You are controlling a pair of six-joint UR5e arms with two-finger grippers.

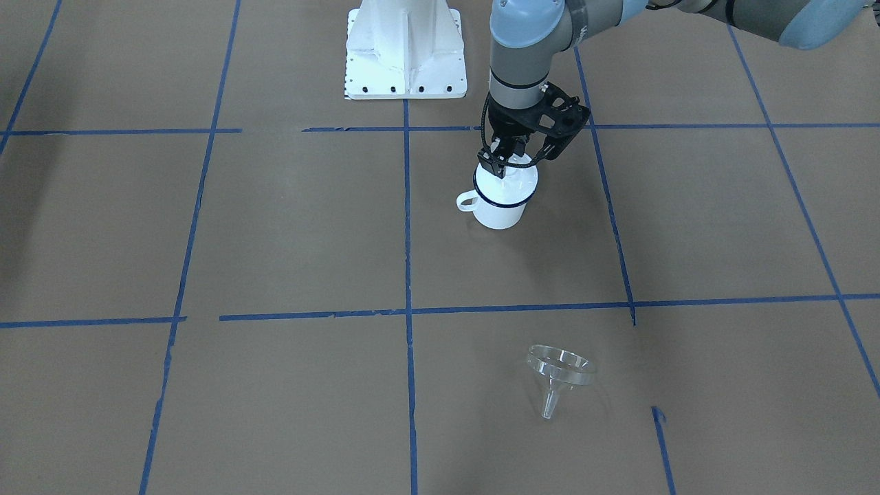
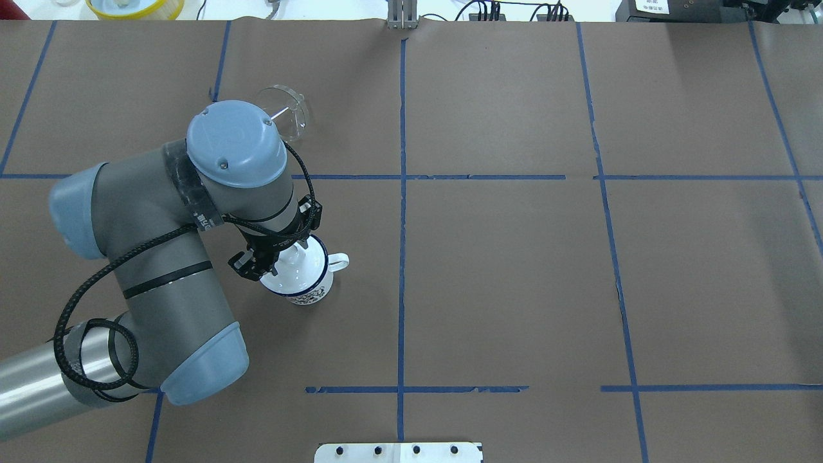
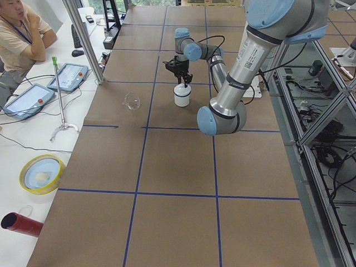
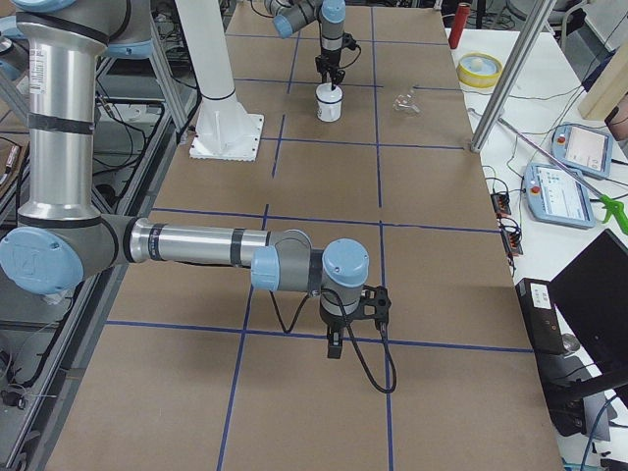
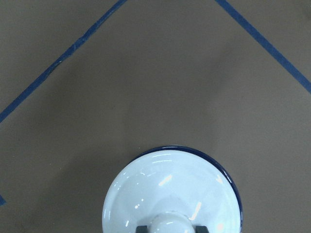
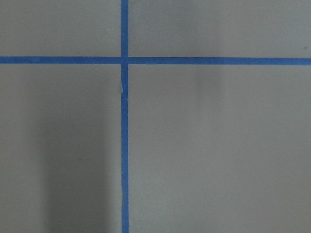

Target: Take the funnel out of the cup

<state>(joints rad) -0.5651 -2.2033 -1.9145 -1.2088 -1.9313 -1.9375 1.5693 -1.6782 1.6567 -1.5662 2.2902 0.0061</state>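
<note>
The brown table (image 1: 275,227) holds a cup (image 1: 498,212) capped by a lid (image 5: 172,191), whose knob (image 5: 167,225) the left tool (image 1: 507,167) pinches. The funnel (image 1: 558,372) lies well apart. The right tool (image 4: 335,343) is open.

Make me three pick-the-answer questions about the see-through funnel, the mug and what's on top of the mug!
1. Where is the funnel compared with the mug?
A. Inside it
B. Lying on the table, apart from it
C. Hanging on its handle

2. What colour is the mug's rim?
A. Red
B. Green
C. Dark blue

3. How is the mug's top?
A. Covered by a white lid
B. Open and empty
C. Stuffed with a cloth

Answers:
1 B: the funnel lies on the brown table, well away from the mug.
2 C: a dark blue line rings the mug's top.
3 A: the lid sits on the mug, with the left gripper at its knob.
</note>
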